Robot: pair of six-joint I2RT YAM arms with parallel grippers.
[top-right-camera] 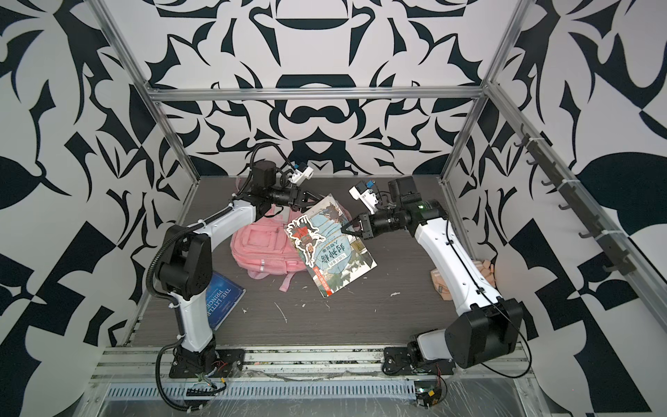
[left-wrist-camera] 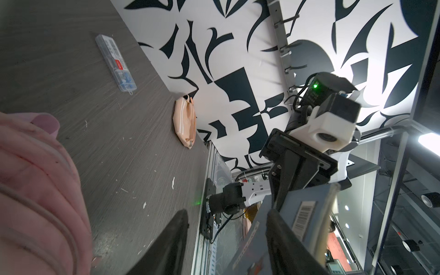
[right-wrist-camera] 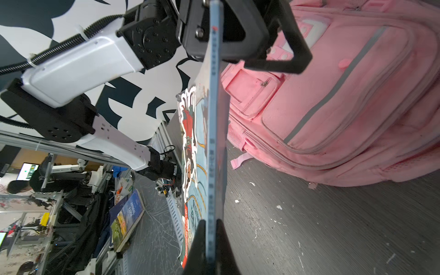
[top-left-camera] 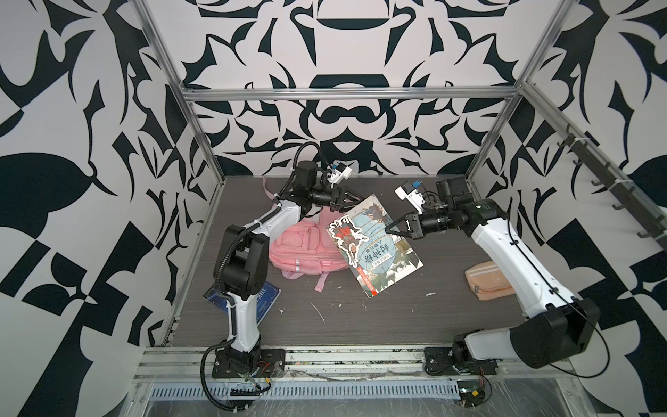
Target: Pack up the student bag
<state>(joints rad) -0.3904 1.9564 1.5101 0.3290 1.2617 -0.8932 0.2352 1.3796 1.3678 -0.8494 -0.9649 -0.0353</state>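
Observation:
The student bag (top-left-camera: pixel 299 249) (top-right-camera: pixel 260 249) (right-wrist-camera: pixel 345 95) is a pink backpack lying on the table at the back left, front pockets up. A thin book (top-left-camera: pixel 375 245) (top-right-camera: pixel 332 245) with a blue illustrated cover hangs tilted above the bag's right side. My right gripper (top-left-camera: pixel 387 231) (right-wrist-camera: pixel 210 222) is shut on the book's right edge. At the book's far corner my left gripper (top-left-camera: pixel 352 204) (left-wrist-camera: pixel 227 214) stands open. Its jaws are close to that corner but do not hold the book (left-wrist-camera: pixel 302 214).
A beige-peach zip pouch (top-left-camera: pixel 487 283) (left-wrist-camera: pixel 187 123) lies at the right edge, under my right arm. A dark blue book (top-right-camera: pixel 223 296) lies front left beside the left arm's base. A clear plastic case (left-wrist-camera: pixel 115 63) lies on the table. Metal frame posts bound the table.

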